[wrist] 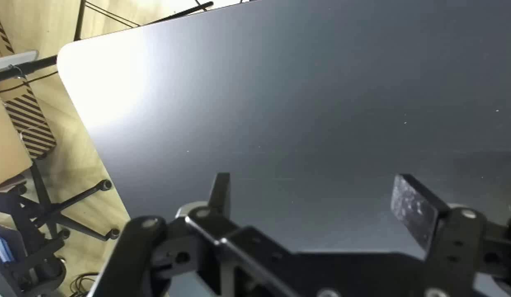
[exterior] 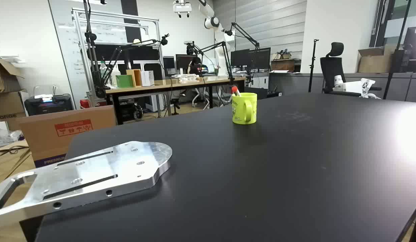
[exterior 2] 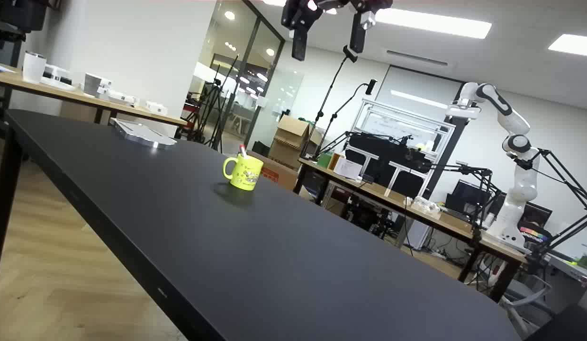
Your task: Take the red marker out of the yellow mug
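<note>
Hanging well above the worktop, with fingers pointing down toward it, released and spread wide apart. Showing black surface through the gap between them in the wrist view. Located the red marker in an exterior view, well apart from the fingers, below them and to the picture-left. Found standing in the yellow mug, tilted, red end up, with a whitish length showing just above the rim and the lower part hidden behind the mug wall. Noted the mug as upright on the worktop in both exterior views.

Traced edges next. Read a rounded corner at upper left in the wrist view, with edges running off both ways; judged the picture-left finger nearer to it than the picture-right finger. Marked the mug as near a long edge, with broad black surface between it and the opposite long edge and more stretching lengthwise. Saw a metal plate lying flat toward an end of the worktop, well apart from the mug. Logged, past the edges, a cardboard box in an exterior view and wooden floor in the wrist view.
</note>
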